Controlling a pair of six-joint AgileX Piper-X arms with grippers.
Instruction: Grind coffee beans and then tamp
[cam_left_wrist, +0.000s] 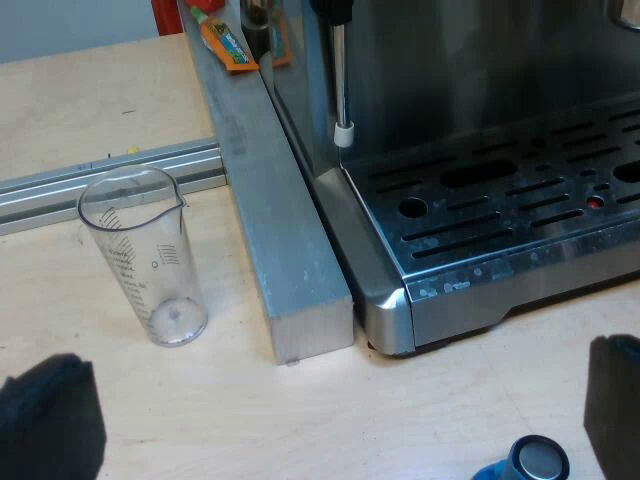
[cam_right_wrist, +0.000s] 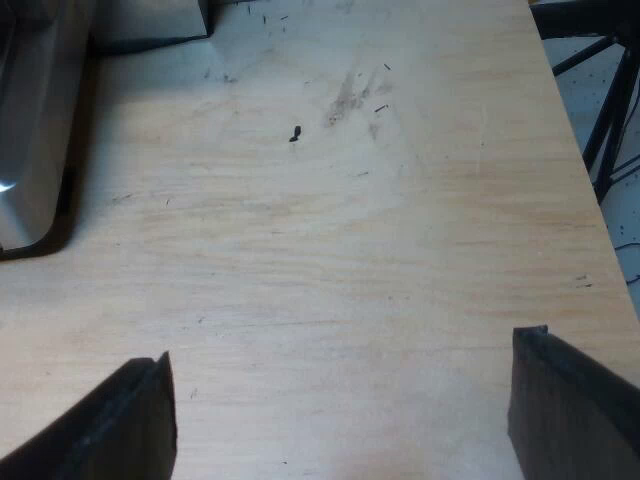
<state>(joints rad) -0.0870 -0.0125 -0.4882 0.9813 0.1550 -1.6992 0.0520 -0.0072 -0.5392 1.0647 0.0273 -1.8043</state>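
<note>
L wrist view: L gripper (cam_left_wrist: 335, 400) is spread wide and holds nothing, low over the table (cam_left_wrist: 250, 420). The blue tamper (cam_left_wrist: 530, 462) sits on the table w/ its metal face showing, between the fingers (cam_left_wrist: 50, 420) and nearer one of them, not touched. The measuring glass (cam_left_wrist: 143, 255) stands upright and looks empty, just beside an aluminium bar (cam_left_wrist: 270, 200) that runs along the side of the espresso machine (cam_left_wrist: 450, 60). The drip tray (cam_left_wrist: 500, 210) has nothing on it; the steam wand (cam_left_wrist: 342, 80) hangs over its corner.

Progress, my guess: early. Nothing is gripped, so tamping isn't under way. Can't tell whether beans are ground yet.

Room: open wood between gripper and tamper, so an easy reach. Watch the tray's front corner and the bar's end, both near the tamper approach. The glass is well apart from the tamper.

R wrist view: R gripper (cam_right_wrist: 340, 400) is also spread wide and empty, over bare table. A rounded machine corner (cam_right_wrist: 30, 130) is on one side, apart from the fingers. A few dark specks (cam_right_wrist: 295, 134) lie on the wood, poss. grounds, too small to say. The table edge (cam_right_wrist: 575, 150) runs close past one finger, w/ black stand legs (cam_right_wrist: 600, 80) beyond it.

Room: plenty toward the machine, little toward that edge, so keep any sweep on the machine side.
</note>
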